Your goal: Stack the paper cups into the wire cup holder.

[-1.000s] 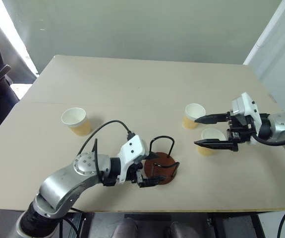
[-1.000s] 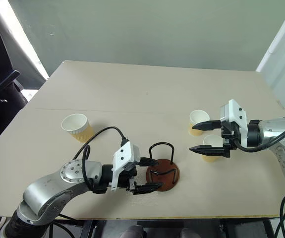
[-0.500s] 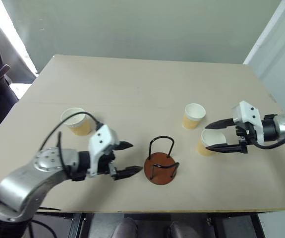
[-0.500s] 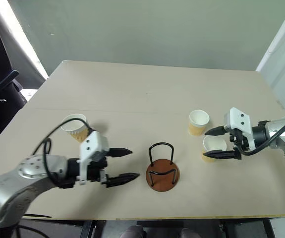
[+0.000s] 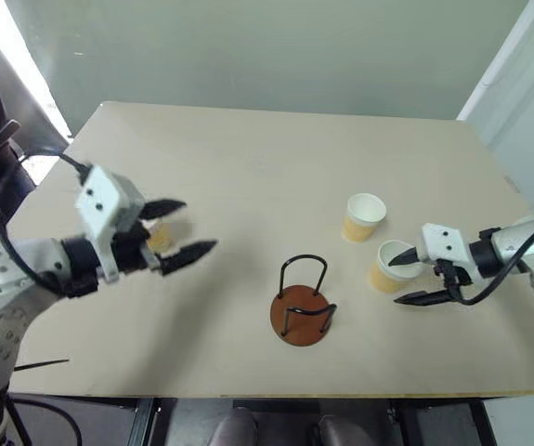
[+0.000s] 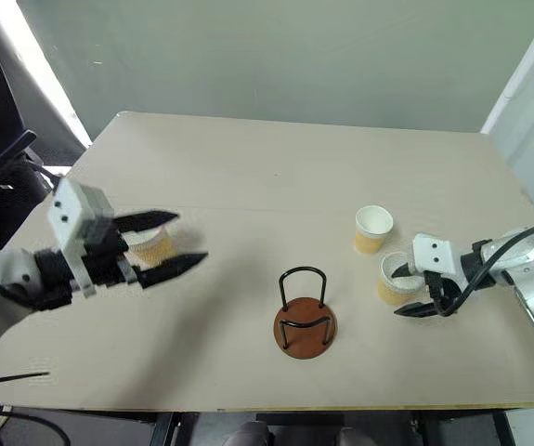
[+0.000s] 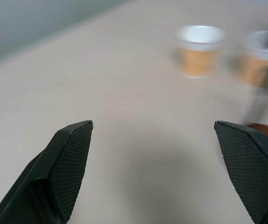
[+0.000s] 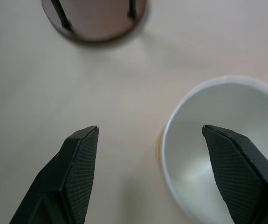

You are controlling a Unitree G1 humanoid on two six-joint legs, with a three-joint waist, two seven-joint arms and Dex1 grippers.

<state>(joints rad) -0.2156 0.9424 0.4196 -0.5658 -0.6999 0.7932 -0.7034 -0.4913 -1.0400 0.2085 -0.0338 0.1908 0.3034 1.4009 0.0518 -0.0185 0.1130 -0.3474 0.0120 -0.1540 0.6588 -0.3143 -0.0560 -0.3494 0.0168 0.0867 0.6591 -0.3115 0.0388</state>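
**Both grippers open, no cup held, holder empty**

Right gripper point(image 6: 413, 290): black fingers spread wide, straddling the rim of a small tapered tan-yellow paper cup with white inside point(image 6: 395, 279). In the right wrist view one finger point(image 8: 238, 163) sits over the cup's white interior point(image 8: 217, 140), the other finger point(image 8: 73, 172) is outside over bare table. Cannot tell whether either finger touches the cup wall; no grip closed on it. Cup stands upright on the table.

Left gripper point(image 5: 175, 229): fingers wide apart, nothing between them, lifted above the table and pointing roughly toward the holder. In the left wrist view the two black fingers point(image 7: 68, 158) frame bare tabletop, with two cups blurred beyond.

Landmark: wire cup holder, round reddish-brown disc base with thin black wire loops standing up point(image 5: 304, 307). It stands upright on the near middle of the beige table point(image 5: 248, 167), no cup in it.

Cup at the right gripper: to the right of the holder, near, not touching it. Second identical paper cup point(image 5: 363, 216): right of the holder and farther back, just beside the first cup, upright. Third identical paper cup point(image 6: 150, 246): well to the left of the holder, upright, partly hidden behind the left gripper's fingers in the head views; gripper not closed on it.

Holder base also shows in the right wrist view point(image 8: 94, 21), apart from the cup.
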